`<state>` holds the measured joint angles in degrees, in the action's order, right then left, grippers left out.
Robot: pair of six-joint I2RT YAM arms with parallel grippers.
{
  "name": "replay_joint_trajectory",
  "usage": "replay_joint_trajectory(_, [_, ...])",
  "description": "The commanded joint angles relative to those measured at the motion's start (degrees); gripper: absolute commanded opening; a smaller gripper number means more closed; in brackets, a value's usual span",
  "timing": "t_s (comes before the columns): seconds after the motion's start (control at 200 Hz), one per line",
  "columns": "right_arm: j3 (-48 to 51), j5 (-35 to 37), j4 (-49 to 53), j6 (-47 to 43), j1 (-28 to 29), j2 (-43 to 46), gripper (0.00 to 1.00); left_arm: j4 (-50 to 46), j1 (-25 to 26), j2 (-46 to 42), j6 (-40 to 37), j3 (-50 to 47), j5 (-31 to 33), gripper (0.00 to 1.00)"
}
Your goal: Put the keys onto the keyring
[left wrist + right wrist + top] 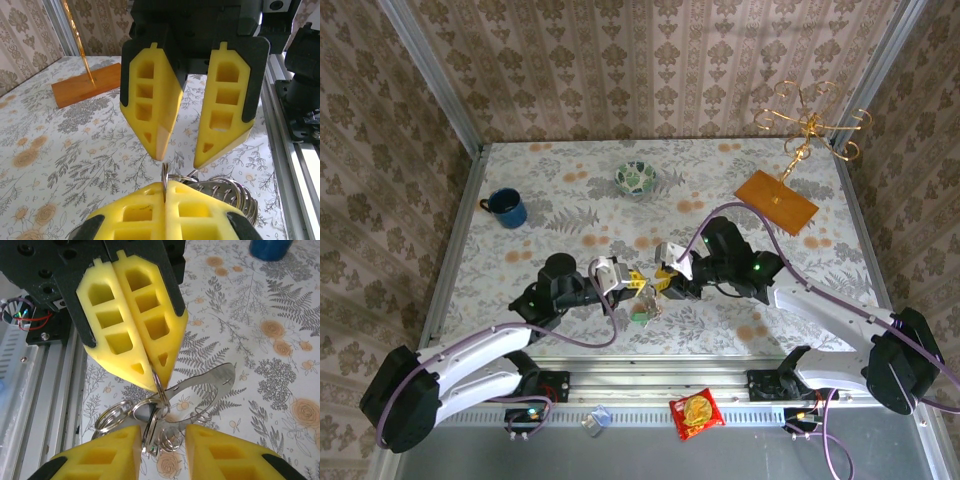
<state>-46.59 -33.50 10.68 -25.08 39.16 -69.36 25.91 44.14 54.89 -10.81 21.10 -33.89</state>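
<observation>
My left gripper point(638, 287) point(165, 189) is shut on a thin silvery split ring point(164, 176) that stands on edge between its yellow pads. From that ring hangs a bunch of several more rings point(227, 192), a curved silver clip point(212, 381) and small keys point(151, 432) point(642, 310), well above the table. My right gripper point(666, 281) point(162, 434) faces the left one tip to tip and is open. Its fingers point(102, 457) straddle the hanging keys without pressing on them. The keyring is in view.
A blue mug point(506, 208) stands at the back left and a patterned bowl point(637, 178) at the back centre. A wooden base point(776, 201) with a gold stand sits at the back right. A snack packet point(695, 412) lies on the front ledge.
</observation>
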Motion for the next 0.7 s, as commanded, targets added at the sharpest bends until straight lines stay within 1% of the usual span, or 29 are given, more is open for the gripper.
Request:
replay_joint_trajectory(0.0, [0.40, -2.23, -3.46, 2.22, 0.13, -0.75, 0.29, 7.11, -0.31, -0.36, 2.72, -0.76, -1.10, 0.00])
replay_joint_trajectory(0.2, [0.79, -1.17, -1.43, 1.02, 0.13, -1.65, 0.28, 8.84, -0.33, -0.40, 3.42, -1.50, -0.66, 0.00])
replay_joint_trajectory(0.305, [1.37, 0.13, -1.17, 0.82, 0.13, -1.56, 0.30, 9.30, -0.31, -0.40, 3.51, -1.70, -0.62, 0.00])
replay_joint_trajectory(0.365, [1.50, -0.04, -1.42, 0.91, 0.12, -1.80, 0.29, 9.63, -0.33, -0.40, 3.52, -1.79, -0.65, 0.00])
replay_joint_trajectory(0.45, [1.18, -1.56, -2.13, 1.71, 0.19, -2.61, 0.23, 10.89, -0.31, -0.21, 3.84, -2.11, -0.65, 0.00])
replay_joint_trajectory(0.57, [0.54, -3.29, -3.87, 2.90, 0.63, -4.15, 0.09, 13.36, -0.29, 0.28, 4.63, -2.56, -0.72, 0.00])
replay_joint_trajectory(0.695, [-0.86, -3.68, -3.49, 2.47, 1.40, -6.18, 0.02, 14.67, -0.28, 0.91, 4.77, -2.67, -0.61, 0.00])
